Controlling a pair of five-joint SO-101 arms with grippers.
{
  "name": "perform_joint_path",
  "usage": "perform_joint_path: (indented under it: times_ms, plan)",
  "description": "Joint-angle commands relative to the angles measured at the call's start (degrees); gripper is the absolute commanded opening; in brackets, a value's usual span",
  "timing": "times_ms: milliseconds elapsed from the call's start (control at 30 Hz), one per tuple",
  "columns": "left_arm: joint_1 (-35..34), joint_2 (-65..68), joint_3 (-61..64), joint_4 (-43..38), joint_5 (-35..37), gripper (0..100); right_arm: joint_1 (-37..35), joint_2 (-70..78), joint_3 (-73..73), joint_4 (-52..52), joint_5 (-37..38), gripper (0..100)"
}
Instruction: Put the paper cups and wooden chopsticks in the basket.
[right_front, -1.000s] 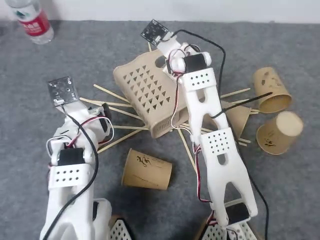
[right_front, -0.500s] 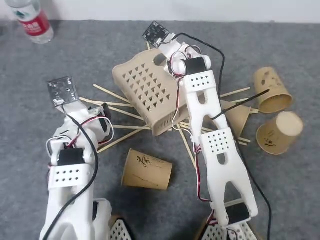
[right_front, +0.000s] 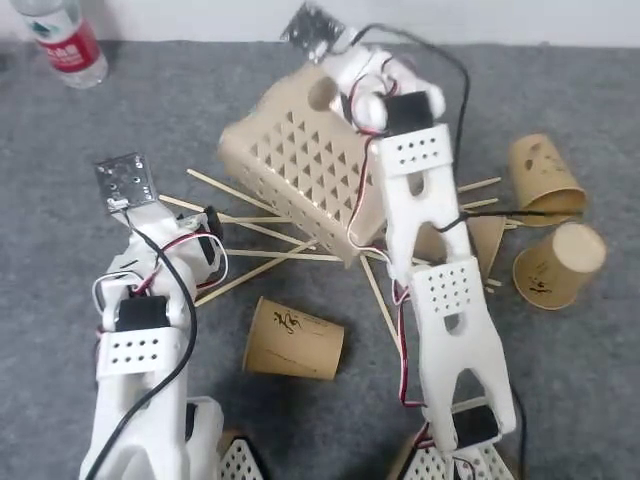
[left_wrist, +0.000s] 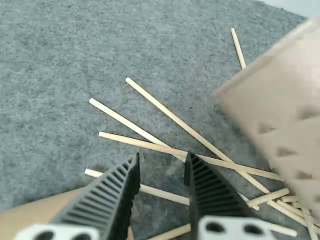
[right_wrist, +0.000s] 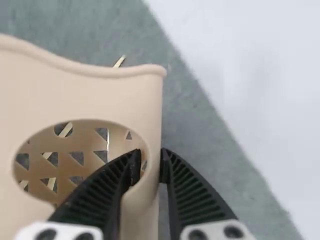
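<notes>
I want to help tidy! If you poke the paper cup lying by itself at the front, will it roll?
Probably: the paper cup lies on its side, so a nudge likely rolls it, curving since it tapers. It looks thin, so a hard squeeze might crush it.

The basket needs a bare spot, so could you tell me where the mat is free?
Free: the mat between the water bottle and the basket. Crowded: chopsticks fan out beside the basket, with paper cups lying near them.
</notes>
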Motion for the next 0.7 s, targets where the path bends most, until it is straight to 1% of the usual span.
perform_joint_path:
  times_ms: [0, 67, 133, 200, 267, 400, 467, 533, 667]
  plan:
    - [0.26, -0.35, -0.84, -0.18, 0.26, 14, -0.57, -11.03, -2.2, 3.65, -1.05, 0.6]
    - [0.26, -0.35, -1.63, 0.18, 0.35, 14, -0.57, -14.2, -2.2, 6.29, -1.14, 0.6]
    - [0.26, -0.35, -2.15, 0.44, 0.35, 16, -0.4, -17.45, -2.2, 8.92, -3.08, 0.6]
    - [0.26, -0.35, -3.82, 2.29, 0.53, 21, 0.22, -20.79, -2.2, 11.03, -5.36, 0.6]
    - [-0.18, -0.35, -8.22, 5.98, 0.53, 26, 1.36, -24.48, -2.2, 13.85, -7.21, 0.6]
    - [-3.96, -0.35, -20.44, 13.45, 0.44, 27, 3.47, -31.69, -2.2, 20.62, -9.58, 0.6]
    - [-5.01, -0.35, -27.47, 17.76, 0.35, 27, 5.23, -34.86, -2.11, 21.14, -10.9, 0.6]
    - [-6.15, -0.35, -35.3, 22.07, 0.18, 27, 8.48, -37.76, -2.11, 21.14, -14.95, 0.6]
    - [-8.26, -0.09, -50.15, 27.69, -0.62, 27, 13.05, -42.24, -2.11, 21.14, -20.48, 0.6]
